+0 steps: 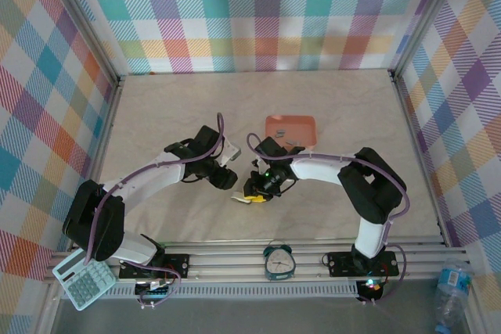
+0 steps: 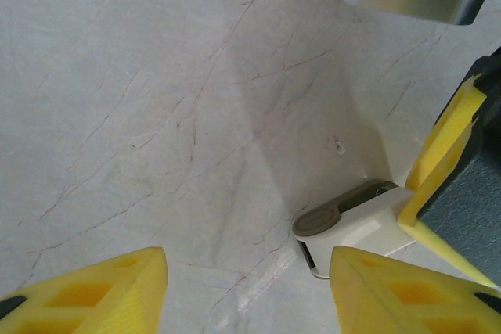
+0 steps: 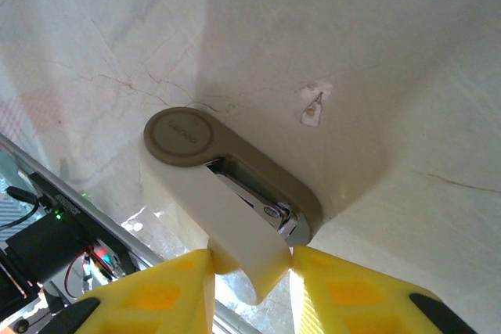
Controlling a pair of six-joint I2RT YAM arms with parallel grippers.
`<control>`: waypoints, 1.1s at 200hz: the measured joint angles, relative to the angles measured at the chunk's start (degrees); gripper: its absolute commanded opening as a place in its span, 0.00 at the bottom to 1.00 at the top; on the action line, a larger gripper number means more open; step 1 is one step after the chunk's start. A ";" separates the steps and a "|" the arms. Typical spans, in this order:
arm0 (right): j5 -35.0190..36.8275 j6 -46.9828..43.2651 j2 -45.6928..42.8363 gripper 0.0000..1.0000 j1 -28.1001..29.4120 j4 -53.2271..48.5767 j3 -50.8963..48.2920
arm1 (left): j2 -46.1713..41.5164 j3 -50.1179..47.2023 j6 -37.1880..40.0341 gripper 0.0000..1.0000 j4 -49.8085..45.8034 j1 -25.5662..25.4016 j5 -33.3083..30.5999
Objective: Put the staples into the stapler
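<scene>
Near the table's (image 1: 352,115) middle, the right gripper (image 3: 250,271) pinches the white arm of the stapler (image 3: 188,134), while the left gripper (image 2: 246,291) gapes wide and empty at its 10 o'clock. Staples (image 1: 293,145) show as faint grey specks on the orange tray (image 1: 274,123), at the stapler's 1 o'clock.

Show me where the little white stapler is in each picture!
Top external: the stapler is low centre, tiny, at the tip of the right claw.
Left wrist: stapler at lower right on the table, far end pinched.
Right wrist: stapler in the centre, white top pinched at the bottom edge.
Shared landmark: the yellow right claw gripping it.
</scene>
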 measured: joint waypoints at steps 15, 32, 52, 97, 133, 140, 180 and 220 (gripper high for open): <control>1.14 -0.04 -0.09 0.27 0.39 -1.05 0.55 | -0.24 -0.94 -1.68 0.56 1.07 0.00 0.28; 1.70 -0.24 -0.02 0.24 0.59 -1.88 1.07 | -0.90 -2.89 -3.78 0.56 2.49 0.00 0.48; 1.73 -0.57 0.46 0.21 0.63 -3.02 1.81 | -1.31 -4.66 -5.73 0.56 3.67 0.00 0.85; 2.10 -0.96 2.03 0.15 0.70 -5.75 2.91 | -1.31 -5.73 -6.99 0.56 5.33 0.00 0.83; 2.56 -1.29 2.69 0.16 0.92 -7.48 4.28 | -1.29 -5.81 -7.85 0.57 6.45 0.00 0.83; 2.54 -1.53 3.04 0.17 0.92 -8.22 4.92 | -1.29 -5.81 -8.02 0.57 6.80 0.00 0.85; 4.81 -3.43 1.92 0.42 1.81 -8.92 6.01 | -0.98 -5.25 -9.44 0.60 6.97 0.00 0.85; 11.58 -5.62 -1.84 0.42 2.89 -10.62 6.03 | 0.46 -0.59 -11.04 0.61 7.26 0.00 0.85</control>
